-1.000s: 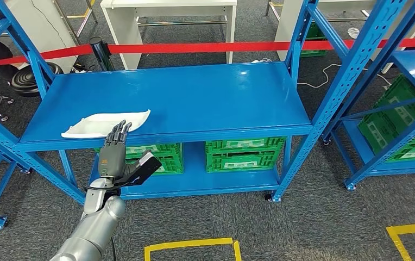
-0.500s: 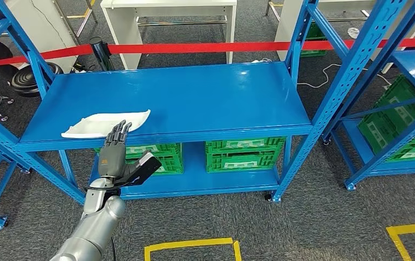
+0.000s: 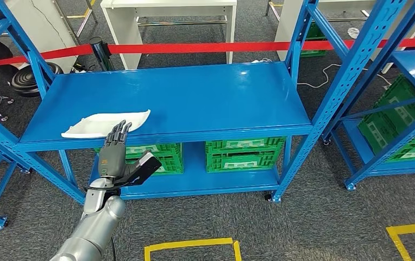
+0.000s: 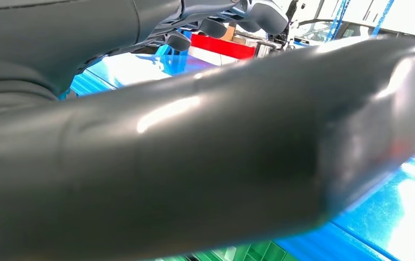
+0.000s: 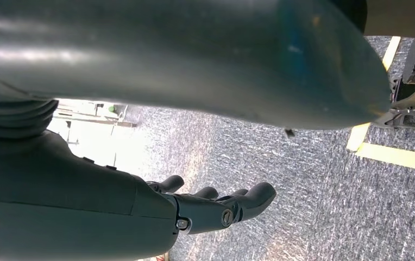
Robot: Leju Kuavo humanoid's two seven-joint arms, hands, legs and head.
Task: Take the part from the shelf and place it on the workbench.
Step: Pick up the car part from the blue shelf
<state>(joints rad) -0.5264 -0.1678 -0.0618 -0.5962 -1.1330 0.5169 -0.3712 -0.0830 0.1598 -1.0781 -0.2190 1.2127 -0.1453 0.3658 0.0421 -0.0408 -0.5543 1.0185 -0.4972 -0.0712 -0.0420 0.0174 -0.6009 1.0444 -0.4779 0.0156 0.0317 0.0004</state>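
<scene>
shelf (image 3: 205,103): blue steel rack, wide top deck, lower deck beneath it; more blue racks at far left and far right.
part (image 3: 106,123): flat white tray-like piece, long and curved, lying on the top deck near its front-left corner. Long axis runs roughly along the front edge. Resting on the deck, not lifted.
left hand (image 3: 114,152): raised in front of the shelf's front edge, palm side away from the head camera, fingers straight, pointing up and close together side by side. Fingertips (image 3: 119,128) overlap the part's front rim in the head view; cannot tell whether they actually touch it. Thumb (image 3: 145,164) stuck out to the right, well apart from the fingers. Nothing held.
left wrist view: thick dark thumb (image 4: 205,163) across the frame, darker fingers above it, glossy blue deck (image 4: 390,212) behind; the part itself can't be made out here.
left arm (image 3: 94,225): silver, comes in from the lower edge, angled up toward the shelf.
green crates (image 3: 243,153): two stacks of two on the lower deck, side by side, under the top deck; left one partly behind the hand. More green crates in the right rack.
red barrier tape (image 3: 205,47): stretched across behind the shelf.
white table (image 3: 167,22): beyond the tape.
floor (image 3: 303,228): grey carpet with yellow tape outlines near the front.
right hand (image 5: 216,209): hanging over the carpet, fingers slightly curled and apart, holding nothing.
</scene>
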